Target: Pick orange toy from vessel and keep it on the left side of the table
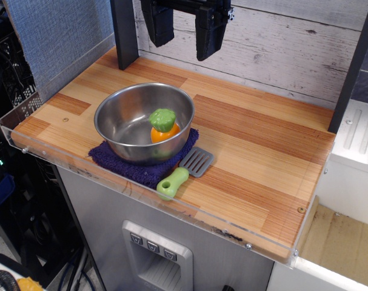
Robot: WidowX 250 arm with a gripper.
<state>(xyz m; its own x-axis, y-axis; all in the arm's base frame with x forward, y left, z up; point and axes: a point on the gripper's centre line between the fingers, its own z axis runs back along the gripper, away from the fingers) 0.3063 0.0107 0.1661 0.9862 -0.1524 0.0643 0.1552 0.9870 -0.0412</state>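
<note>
The orange toy (163,127), rounded with a bumpy green cap, sits inside the shiny steel bowl (120,121), against its right inner wall. The bowl stands on a dark purple cloth (126,168) at the front left of the wooden table (256,157). My gripper (182,39) hangs high at the top of the view, above and behind the bowl, well clear of the toy. Its two black fingers are spread apart with nothing between them.
A grey spatula with a green handle (182,174) lies just right of the bowl, near the front edge. A clear acrylic guard (171,209) runs along the table's front and left edges. A dark post (124,30) stands at the back left, another at the right.
</note>
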